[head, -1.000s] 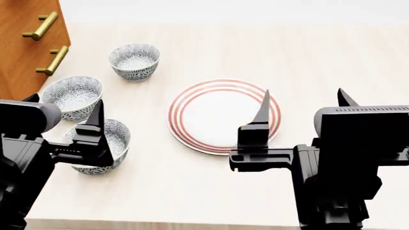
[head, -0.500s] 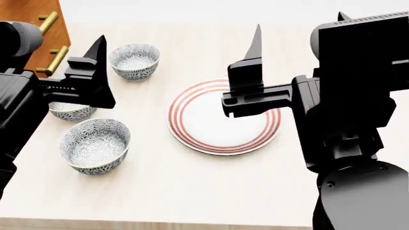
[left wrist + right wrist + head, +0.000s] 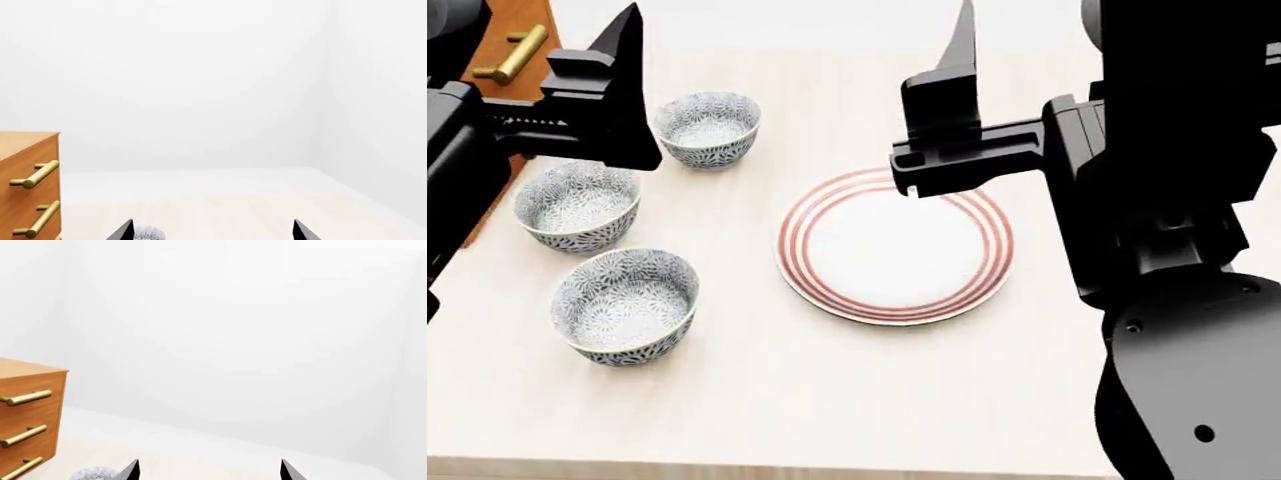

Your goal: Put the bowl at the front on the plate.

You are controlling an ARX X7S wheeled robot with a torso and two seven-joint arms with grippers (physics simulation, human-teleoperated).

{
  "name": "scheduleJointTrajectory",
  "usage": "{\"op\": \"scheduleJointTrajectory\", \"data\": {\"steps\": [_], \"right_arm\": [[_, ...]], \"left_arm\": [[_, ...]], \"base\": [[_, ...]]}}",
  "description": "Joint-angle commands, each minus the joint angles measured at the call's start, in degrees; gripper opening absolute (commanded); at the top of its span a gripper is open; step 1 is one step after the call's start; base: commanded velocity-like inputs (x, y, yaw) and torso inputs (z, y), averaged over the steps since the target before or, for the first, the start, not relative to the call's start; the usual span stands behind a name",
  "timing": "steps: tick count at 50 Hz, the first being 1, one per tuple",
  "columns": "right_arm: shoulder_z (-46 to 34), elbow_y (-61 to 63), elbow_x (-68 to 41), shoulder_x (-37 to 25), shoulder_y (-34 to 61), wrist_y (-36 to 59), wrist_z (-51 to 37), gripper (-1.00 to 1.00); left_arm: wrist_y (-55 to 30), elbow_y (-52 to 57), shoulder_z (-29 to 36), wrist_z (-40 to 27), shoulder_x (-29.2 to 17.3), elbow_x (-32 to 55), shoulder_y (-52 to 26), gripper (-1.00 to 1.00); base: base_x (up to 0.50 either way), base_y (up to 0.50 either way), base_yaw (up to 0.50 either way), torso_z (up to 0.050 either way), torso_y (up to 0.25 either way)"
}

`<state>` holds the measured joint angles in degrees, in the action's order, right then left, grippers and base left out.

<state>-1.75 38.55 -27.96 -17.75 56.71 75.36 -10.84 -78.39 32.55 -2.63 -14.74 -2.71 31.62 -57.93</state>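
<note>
Front bowl: the patterned ceramic bowl (image 3: pixel 625 304) nearest the robot stands upright on the table (image 3: pixel 868 390), left of the plate and apart from it; nothing touches it
Plate: the white plate with red rings (image 3: pixel 894 244) lies flat mid-table, its face bare and ready to receive the bowl
Other bowls: a middle bowl (image 3: pixel 577 206) and a far bowl (image 3: pixel 706 127) stand in a line behind the front one, the far one showing at the lower edge of the left wrist view (image 3: pixel 148 234); the three look alike, so position alone marks the target
Left gripper: the left gripper (image 3: pixel 211 231) is raised above the table over the far bowls, its fingertips spread wide in the wrist view with nothing between them
Right gripper: the right gripper (image 3: pixel 210 470) hangs high over the plate's far rim, its tips likewise parted and empty
Aim of the wrist cameras: both look out level toward the white wall and the wooden drawer cabinet (image 3: pixel 28 186) with brass handles, so the arms appear lifted to a carrying height and not yet pointed down at anything
Stage: judged as the start, the bowl not yet grasped
Next move: probably the left arm, being on the bowls' side, must drop over the front bowl's rim
Risk: knocking the middle bowl, which stands just beside the target
</note>
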Motion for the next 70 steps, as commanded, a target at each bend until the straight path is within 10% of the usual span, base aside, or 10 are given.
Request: {"op": "scheduleJointTrajectory", "data": {"steps": [1, 70], "right_arm": [[0.6, 0.3, -0.8, 0.0, 0.6, 0.7, -0.2, 1.00], [0.6, 1.3, -3.4, -1.1, -0.1, -0.3, -1.1, 1.00]], "left_arm": [[0.4, -0.5, 0.5, -1.3, -0.5, 1.6, -0.8, 1.00], [3.8, -2.1, 0.5, -5.8, -2.8, 8.3, 2.2, 1.00]], "base": [[0.09, 0.00, 0.00, 0.000, 0.000], [0.13, 0.00, 0.00, 0.000, 0.000]]}}
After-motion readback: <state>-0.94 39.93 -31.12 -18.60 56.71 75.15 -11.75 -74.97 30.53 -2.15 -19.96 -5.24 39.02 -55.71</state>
